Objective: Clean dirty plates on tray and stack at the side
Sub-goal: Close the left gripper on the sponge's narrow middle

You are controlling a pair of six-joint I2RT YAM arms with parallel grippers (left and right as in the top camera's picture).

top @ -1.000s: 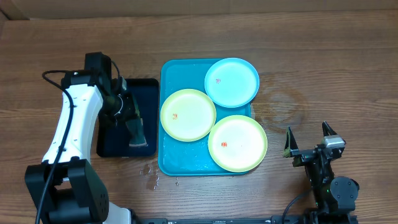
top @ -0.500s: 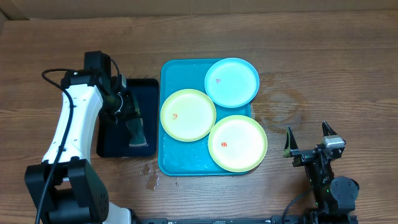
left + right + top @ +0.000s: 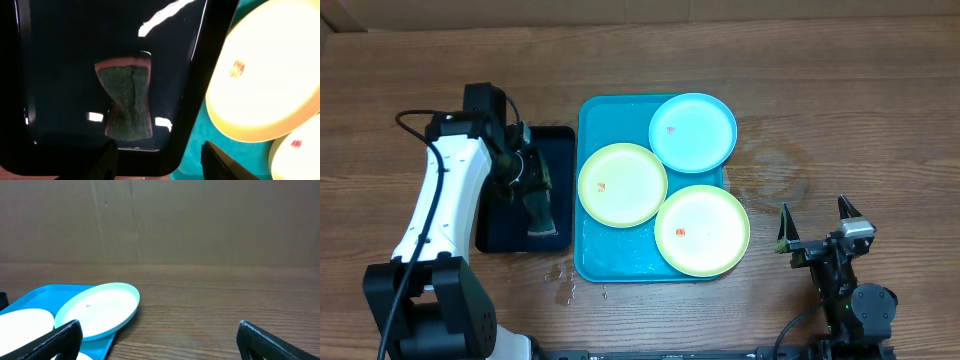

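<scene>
Three plates lie on the turquoise tray (image 3: 590, 258): a light blue plate (image 3: 692, 132) at the back right, a yellow-green plate (image 3: 622, 184) at the left and another yellow-green plate (image 3: 702, 230) at the front right. Each carries a small red-orange speck. My left gripper (image 3: 526, 180) hovers over the black tray (image 3: 558, 145), open, with nothing between its fingers. In the left wrist view the gripper (image 3: 160, 162) points at a green sponge (image 3: 127, 102) lying ahead in the black tray (image 3: 65, 60). My right gripper (image 3: 815, 228) stands open, right of the turquoise tray, holding nothing.
The sponge (image 3: 538, 212) is pinched at its middle, with a pinkish underside. Water drops (image 3: 563, 280) sit on the wood in front of both trays. The right wrist view shows the blue plate (image 3: 97, 311), the turquoise tray (image 3: 30, 297) and a cardboard wall (image 3: 160, 220) behind the table.
My left arm has shifted slightly to the right over the black tray. The sponge, the plates and the right arm have stayed put.
</scene>
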